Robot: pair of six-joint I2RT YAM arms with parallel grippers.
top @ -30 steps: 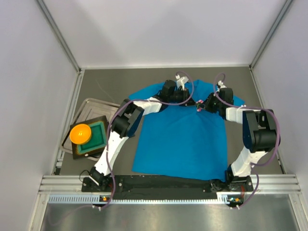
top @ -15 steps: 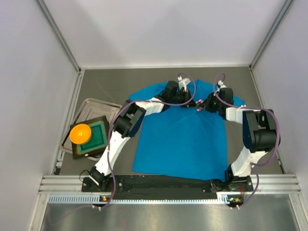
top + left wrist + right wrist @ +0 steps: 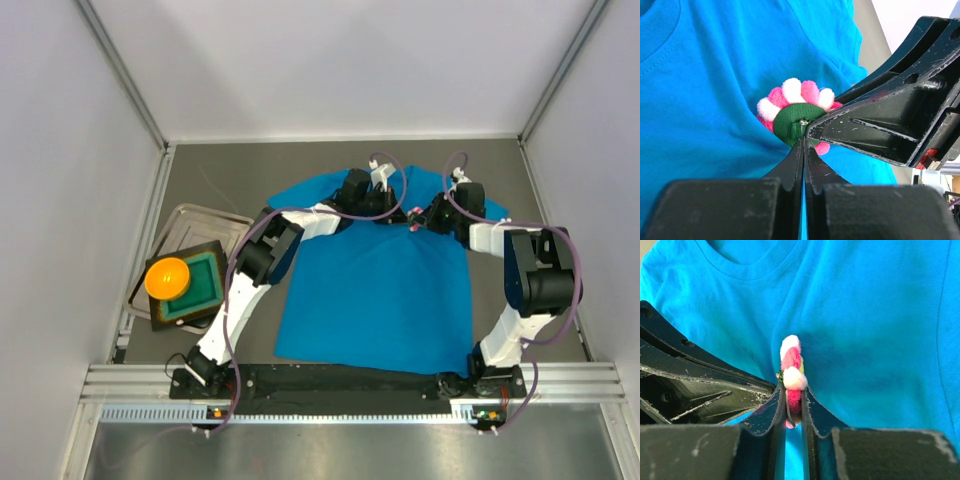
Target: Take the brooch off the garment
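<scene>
The blue garment point(image 3: 380, 290) lies flat on the table, collar at the far side. The brooch point(image 3: 414, 215) sits near its collar, lifted off the cloth. In the right wrist view the brooch point(image 3: 791, 370) stands edge-on, pink and white petals up, with my right gripper point(image 3: 794, 395) shut on it. From the left wrist view I see the brooch's point(image 3: 800, 112) green back and a small silver pin. My left gripper point(image 3: 804, 144) is shut, its tips meeting right at that pin; whether they pinch it I cannot tell. The right gripper's fingers point(image 3: 880, 130) cross in from the right.
A metal tray point(image 3: 185, 225) at the left holds a dark-framed green pad point(image 3: 200, 285) with an orange bowl point(image 3: 167, 277) on it. Both arms reach over the shirt's upper part. Walls stand close on three sides.
The left gripper's jaws have closed together at the back of the brooch, and that arm has edged slightly right. The right gripper keeps its hold unchanged.
</scene>
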